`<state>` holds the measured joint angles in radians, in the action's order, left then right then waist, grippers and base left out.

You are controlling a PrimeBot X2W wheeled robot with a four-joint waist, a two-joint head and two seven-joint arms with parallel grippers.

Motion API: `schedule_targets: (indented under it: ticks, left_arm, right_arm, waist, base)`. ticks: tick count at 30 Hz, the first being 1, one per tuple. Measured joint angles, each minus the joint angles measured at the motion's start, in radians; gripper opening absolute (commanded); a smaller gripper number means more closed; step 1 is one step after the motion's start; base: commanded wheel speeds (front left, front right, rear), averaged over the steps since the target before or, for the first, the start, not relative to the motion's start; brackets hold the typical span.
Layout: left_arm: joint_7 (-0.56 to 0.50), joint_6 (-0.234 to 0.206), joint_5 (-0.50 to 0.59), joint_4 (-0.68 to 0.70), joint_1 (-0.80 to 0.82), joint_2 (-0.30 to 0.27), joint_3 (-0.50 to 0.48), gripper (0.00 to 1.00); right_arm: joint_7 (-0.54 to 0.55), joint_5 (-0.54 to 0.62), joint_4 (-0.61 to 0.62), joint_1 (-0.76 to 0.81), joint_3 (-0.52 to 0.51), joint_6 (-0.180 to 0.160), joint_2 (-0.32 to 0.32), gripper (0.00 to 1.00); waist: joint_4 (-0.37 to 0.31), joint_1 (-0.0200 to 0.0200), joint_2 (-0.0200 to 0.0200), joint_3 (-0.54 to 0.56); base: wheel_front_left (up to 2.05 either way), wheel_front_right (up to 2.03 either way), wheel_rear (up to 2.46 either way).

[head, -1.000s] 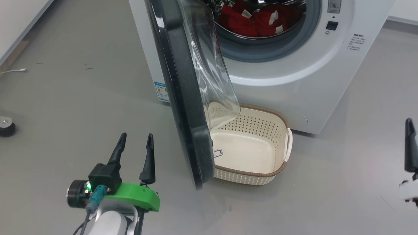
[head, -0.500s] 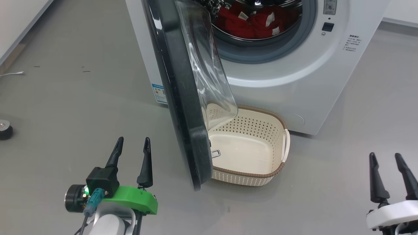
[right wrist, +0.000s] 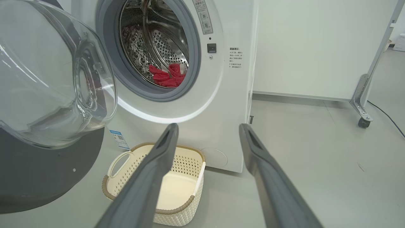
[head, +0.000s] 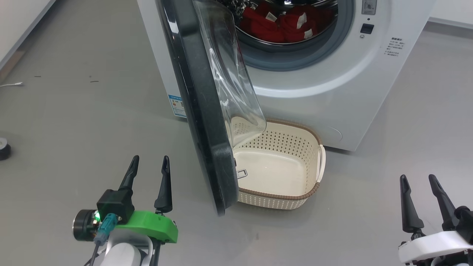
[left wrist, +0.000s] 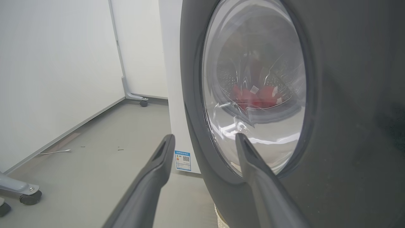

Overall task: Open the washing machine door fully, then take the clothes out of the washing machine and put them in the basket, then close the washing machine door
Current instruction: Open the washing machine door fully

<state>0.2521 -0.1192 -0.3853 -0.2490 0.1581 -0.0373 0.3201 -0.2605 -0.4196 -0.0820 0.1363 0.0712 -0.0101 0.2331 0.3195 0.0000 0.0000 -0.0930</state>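
Door [head: 201, 111]: part-way open, hinged on the washer's left and standing almost edge-on in the head view. Its black outer face turns toward the left claw, and its glass bowl [head: 229, 74] bulges toward the opening.
Washer [head: 314, 92]: white front-loader on the grey floor [head: 74, 111]. The mouth is uncovered, with a grey ring [head: 295, 61] around it and a blue sticker [head: 176, 105] low on its left side.
Clothes [head: 284, 27]: a red heap with small white labels, lying at the bottom of the steel drum [right wrist: 164, 47] and wholly inside the washer.
Basket [head: 281, 194]: cream with a brown rim, on the floor just in front of the washer below the mouth, with nothing in it. In the head view the door's lower edge overlaps its left end; I cannot tell whether they touch.
Left claw [head: 150, 158]: open and holding nothing, low on the door's outer side. It is near the door but apart from it, fingers pointing at the black rim and glass.
Right claw [head: 418, 177]: open and holding nothing, low on the right and well apart from the basket, fingers pointing toward the washer front.
Floor extras: a thin white cable [head: 11, 84] by the left wall.
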Motion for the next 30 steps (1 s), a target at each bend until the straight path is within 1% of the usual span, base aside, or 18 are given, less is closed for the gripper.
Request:
schedule_targets:
  ticks: [4,5,6,8,20,25,30]
  left_arm:
    - [0.000,0.000,-0.001,-0.002,0.000,0.000,-0.001,1.00]
    - [0.000,0.000,-0.001,-0.003,0.000,0.000,-0.001,0.92]
    - [0.000,0.000,-0.001,-0.005,0.000,0.000,-0.001,0.57]
    - [0.000,0.000,-0.001,-0.006,-0.001,0.000,0.000,0.00]
    - [0.000,0.000,-0.001,0.011,-0.001,0.000,-0.011,0.00]
    - [0.000,0.000,0.003,0.074,0.002,0.000,-0.037,0.00]
    - [0.000,0.000,0.022,0.186,0.043,0.000,-0.068,0.00]
  right_arm:
    - [0.000,0.010,0.007,0.004,-0.003,0.002,-0.010,1.00]
    - [0.000,0.011,0.009,0.006,-0.005,0.003,-0.013,1.00]
    - [0.000,0.015,0.010,0.008,-0.006,0.007,-0.014,1.00]
    - [0.000,0.018,0.012,0.013,-0.008,0.009,-0.016,1.00]
    - [0.000,0.041,0.013,0.021,-0.028,0.025,-0.039,1.00]
    - [0.000,0.051,0.014,0.024,-0.036,0.030,-0.044,1.00]
    - [0.000,0.056,0.015,0.035,-0.043,0.035,-0.048,1.00]
  waist:
    - [-0.002,0.0000,0.0000,-0.002]
    - [-0.002,0.0000,0.0000,-0.002]
    - [-0.003,0.0000,0.0000,-0.002]
    - [-0.004,0.0000,0.0000,-0.003]
    - [-0.006,0.0000,0.0000,0.003]
    - [-0.006,0.0000,0.0000,0.005]
    - [-0.006,0.0000,0.0000,0.006]
  base:
    - [0.00,0.00,0.00]
    - [0.00,0.00,0.00]
    - [0.00,0.00,0.00]
    - [0.00,0.00,0.00]
    - [0.00,0.00,0.00]
    - [0.00,0.00,0.00]
    - [0.00,0.00,0.00]
